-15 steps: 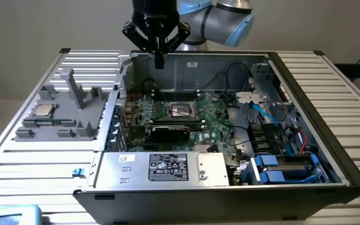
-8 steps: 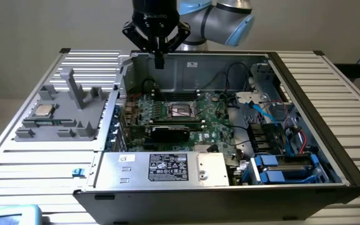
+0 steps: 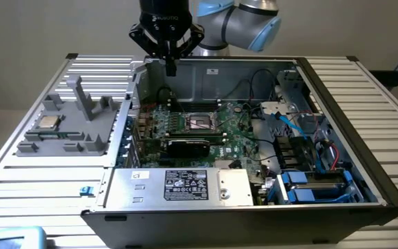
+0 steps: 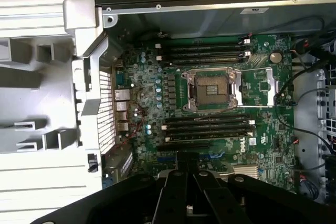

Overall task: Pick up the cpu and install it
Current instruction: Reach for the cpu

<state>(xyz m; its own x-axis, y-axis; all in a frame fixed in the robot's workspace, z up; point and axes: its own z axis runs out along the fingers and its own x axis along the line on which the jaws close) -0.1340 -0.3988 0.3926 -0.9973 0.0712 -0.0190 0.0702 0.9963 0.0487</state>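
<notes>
The cpu (image 3: 47, 123), a small square chip with a shiny metal top, lies on a grey holder (image 3: 68, 132) on the table, at the exterior view's left of the open computer case. My gripper (image 3: 170, 68) hangs above the case's back wall, well away from the cpu, shut with nothing between its fingers. In the wrist view the gripper (image 4: 187, 162) points down at the green motherboard (image 4: 157, 103). The bare cpu socket (image 3: 202, 122) sits at the middle of the board, and the wrist view sees this socket (image 4: 212, 88) with its metal frame.
A black card (image 3: 188, 145) stands on the board in front of the socket. A silver box with a white label (image 3: 185, 187) fills the case's near side. Cables and blue drive bays (image 3: 310, 181) crowd the exterior view's right. Ribbed table (image 3: 40, 181) surrounds the case.
</notes>
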